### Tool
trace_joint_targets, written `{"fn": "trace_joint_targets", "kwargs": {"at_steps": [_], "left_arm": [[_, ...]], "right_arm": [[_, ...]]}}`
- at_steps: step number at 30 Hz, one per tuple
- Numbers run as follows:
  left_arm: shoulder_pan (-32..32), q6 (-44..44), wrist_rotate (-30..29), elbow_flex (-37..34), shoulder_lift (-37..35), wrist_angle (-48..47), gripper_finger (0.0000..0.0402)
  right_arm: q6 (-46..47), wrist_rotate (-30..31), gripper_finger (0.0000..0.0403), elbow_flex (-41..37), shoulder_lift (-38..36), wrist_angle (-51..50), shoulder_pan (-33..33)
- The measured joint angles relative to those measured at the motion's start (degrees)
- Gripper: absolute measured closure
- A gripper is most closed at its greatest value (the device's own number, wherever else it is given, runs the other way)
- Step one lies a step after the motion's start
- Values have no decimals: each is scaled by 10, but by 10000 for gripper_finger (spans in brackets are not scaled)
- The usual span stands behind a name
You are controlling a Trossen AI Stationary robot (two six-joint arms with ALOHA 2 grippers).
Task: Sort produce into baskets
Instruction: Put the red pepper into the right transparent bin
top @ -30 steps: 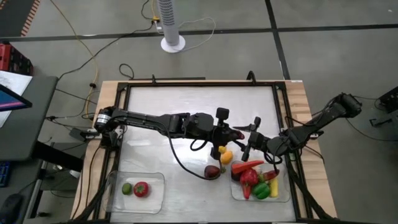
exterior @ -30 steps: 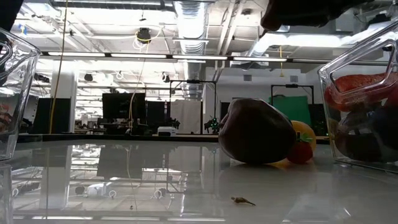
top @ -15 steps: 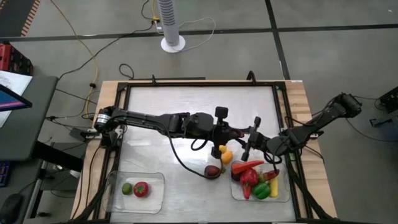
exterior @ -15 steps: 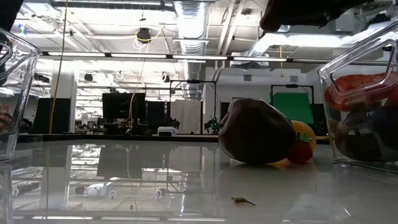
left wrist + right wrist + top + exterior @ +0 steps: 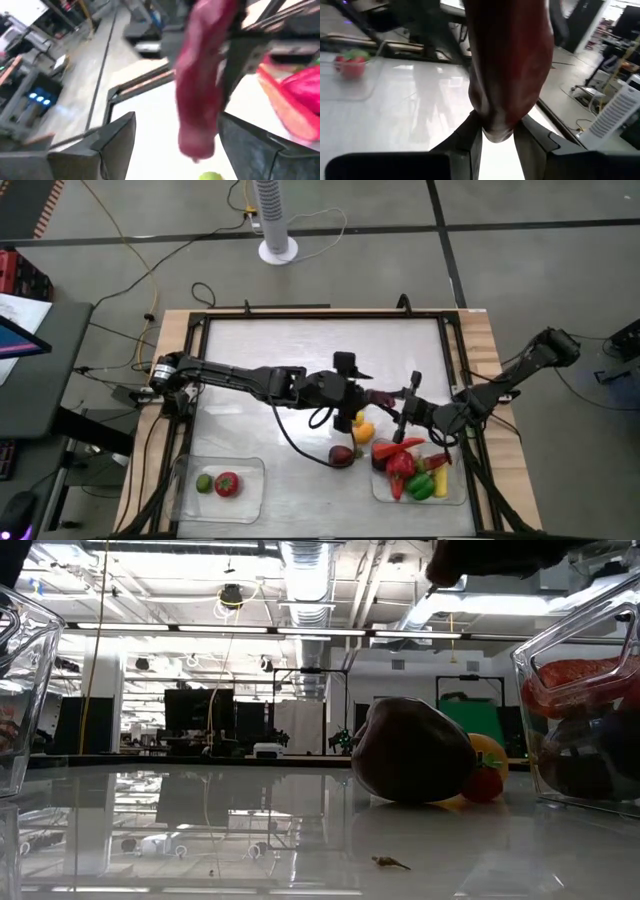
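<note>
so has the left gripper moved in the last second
Yes. In the high view the left gripper has opened and shifted only slightly, leaving the red piece in the right gripper.

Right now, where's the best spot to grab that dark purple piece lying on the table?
Probably from straight above, closing across the dark purple piece's rounded middle. It sits low and wide, with the yellow pepper and the right basket crowding one side.

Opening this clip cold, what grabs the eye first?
The two arms meet mid-table, where the right gripper is clamped on a long dark red piece facing the left gripper. Just below sits the right basket heaped with red and green produce, while the left basket holds only two pieces.
</note>
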Motion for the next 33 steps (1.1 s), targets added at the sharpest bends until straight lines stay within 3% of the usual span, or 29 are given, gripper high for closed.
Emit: {"fn": "trace_joint_targets", "kwargs": {"at_steps": [3,7,11,20,26,33], "left_arm": [[-6,-24,-14,0,-17,-57,139],[-10,-67,6,-5,-25,-132,150],[-14,-80,33,-54,-26,-120,159],[-14,-43,47,-215,-41,68,176],[5,-45,59,-273,-103,128,190],[21,-63,59,-356,-189,192,194]], "right_arm": [[20,-2,277,0,-20,-27,32],[83,-56,276,2,-55,-85,76],[188,-97,276,30,-79,-180,111],[451,-261,276,35,-54,-306,177],[583,-316,276,35,-59,-341,218],[772,-450,276,35,-58,-454,234]]}}
